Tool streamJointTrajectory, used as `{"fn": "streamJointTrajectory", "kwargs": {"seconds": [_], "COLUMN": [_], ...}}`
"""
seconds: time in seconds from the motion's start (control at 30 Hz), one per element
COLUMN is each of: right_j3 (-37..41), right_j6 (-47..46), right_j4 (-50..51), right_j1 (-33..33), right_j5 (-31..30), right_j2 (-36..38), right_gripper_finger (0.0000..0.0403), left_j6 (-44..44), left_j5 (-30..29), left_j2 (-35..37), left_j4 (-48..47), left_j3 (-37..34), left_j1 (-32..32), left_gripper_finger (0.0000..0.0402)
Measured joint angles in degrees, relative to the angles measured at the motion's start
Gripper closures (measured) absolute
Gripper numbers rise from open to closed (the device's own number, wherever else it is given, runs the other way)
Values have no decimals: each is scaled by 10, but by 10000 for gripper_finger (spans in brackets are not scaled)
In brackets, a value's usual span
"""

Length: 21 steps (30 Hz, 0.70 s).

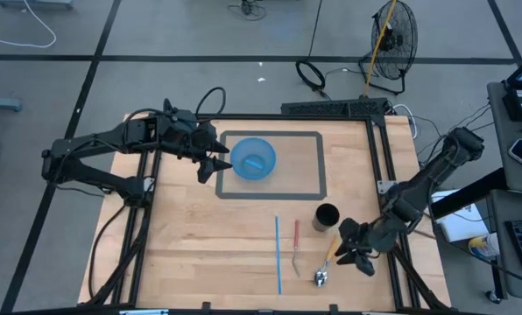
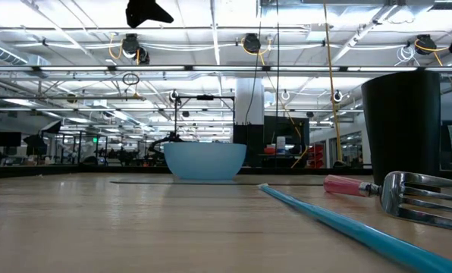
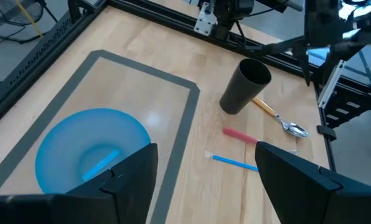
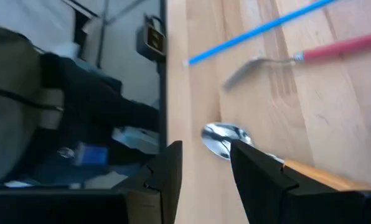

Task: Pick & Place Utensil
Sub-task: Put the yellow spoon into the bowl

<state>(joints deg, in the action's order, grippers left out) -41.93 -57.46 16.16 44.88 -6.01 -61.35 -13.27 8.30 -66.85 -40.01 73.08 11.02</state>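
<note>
A spoon with an orange handle (image 1: 327, 262) lies on the table near its front right, bowl toward the near edge. It also shows in the right wrist view (image 4: 223, 138). My right gripper (image 1: 352, 254) is open, well above the spoon's right side. A blue bowl (image 1: 253, 158) stands in the grey taped rectangle, with a short blue piece (image 3: 101, 163) lying in it. My left gripper (image 1: 215, 163) is open and empty, above the bowl's left rim. My right gripper's one finger (image 4: 260, 180) stands in front of the spoon's neck and hides it. It does not touch the spoon. The spoon lies flat on the table.
A black cup (image 1: 327, 215) stands upright just beyond the spoon. A red-handled fork (image 1: 296, 245) and a long blue stick (image 1: 278, 254) lie side by side left of the spoon. The table's right frame rail (image 1: 385, 175) is close behind my right arm.
</note>
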Motion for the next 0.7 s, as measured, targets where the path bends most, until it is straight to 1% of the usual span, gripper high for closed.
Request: {"fn": "streamJointTrajectory", "kwargs": {"seconds": [0.07, 0.17, 0.23, 0.5, 0.7], "right_j3": [0, 0, 4, 26, 26], "right_j6": [-14, -45, -82, -303, -456], "right_j4": [-1, -10, -9, -11, -17], "right_j1": [0, 0, 2, 6, 32], "right_j5": [-3, -32, -53, -66, -138], "right_j2": [-21, -47, -61, -94, -113], "right_gripper_finger": [274, 274, 274, 273, 273], "left_j6": [-2, -4, -3, -3, 6], "left_j5": [-8, -9, -9, -9, -9], "left_j2": [0, 0, 0, 0, 0], "left_j4": [0, 0, 0, -6, -42], "left_j3": [0, 0, 0, 0, 0], "left_j1": [0, 0, 0, 0, 0], "left_gripper_finger": [128, 128, 128, 128, 128]}}
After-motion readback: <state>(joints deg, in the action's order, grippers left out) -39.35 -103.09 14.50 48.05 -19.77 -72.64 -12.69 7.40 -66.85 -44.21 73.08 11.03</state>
